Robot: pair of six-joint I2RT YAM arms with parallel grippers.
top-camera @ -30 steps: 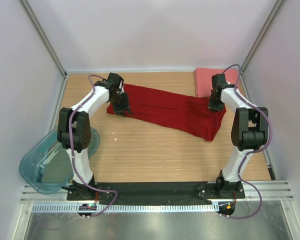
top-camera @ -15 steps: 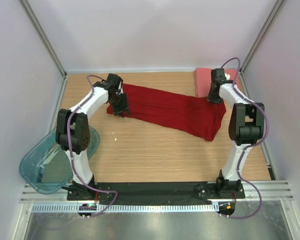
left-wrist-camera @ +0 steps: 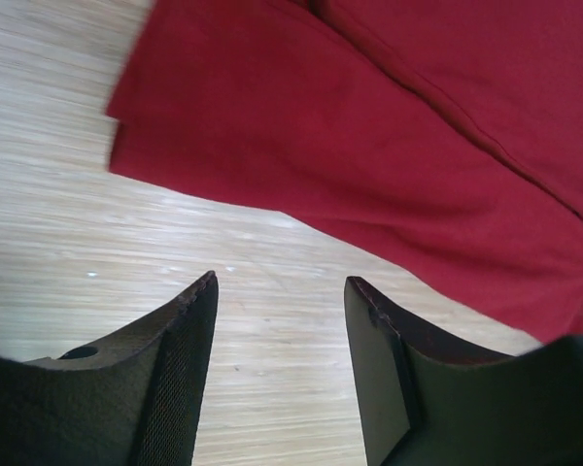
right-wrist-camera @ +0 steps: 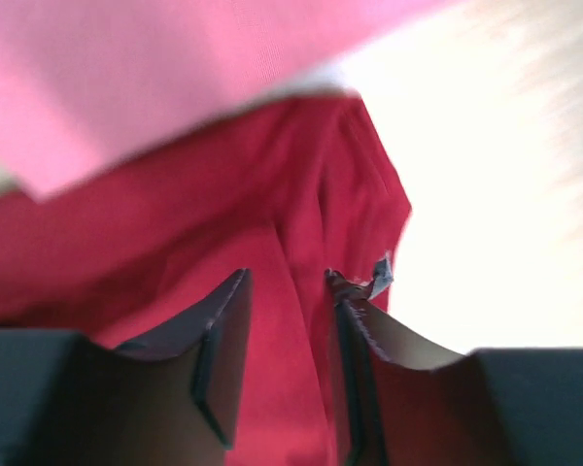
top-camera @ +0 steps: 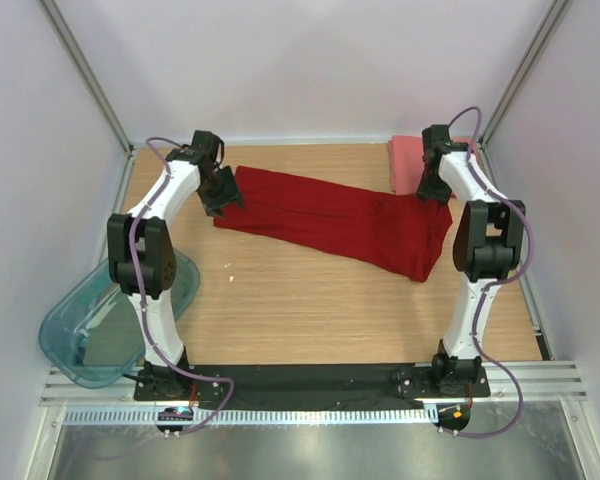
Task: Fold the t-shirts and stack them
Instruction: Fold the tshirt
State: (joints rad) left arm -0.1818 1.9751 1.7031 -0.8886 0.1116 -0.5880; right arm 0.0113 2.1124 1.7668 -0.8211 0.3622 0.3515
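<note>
Left pincer point(left-wrist-camera: 281, 281) agape beside dark red t-shirt point(left-wrist-camera: 389, 136), wooden table point(left-wrist-camera: 68, 233) beneath.

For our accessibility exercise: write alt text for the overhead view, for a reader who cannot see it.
A dark red t-shirt lies spread across a wooden table, the left gripper at its left end, the right gripper at its right. A folded salmon-pink shirt sits far right.

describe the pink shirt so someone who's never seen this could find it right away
Start at the wooden table and go to its far right corner. There the salmon-pink shirt lies folded into a flat rectangle, by the end of the dark red shirt. It is the lighter, tidier cloth; the red one stretches across the table.
</note>
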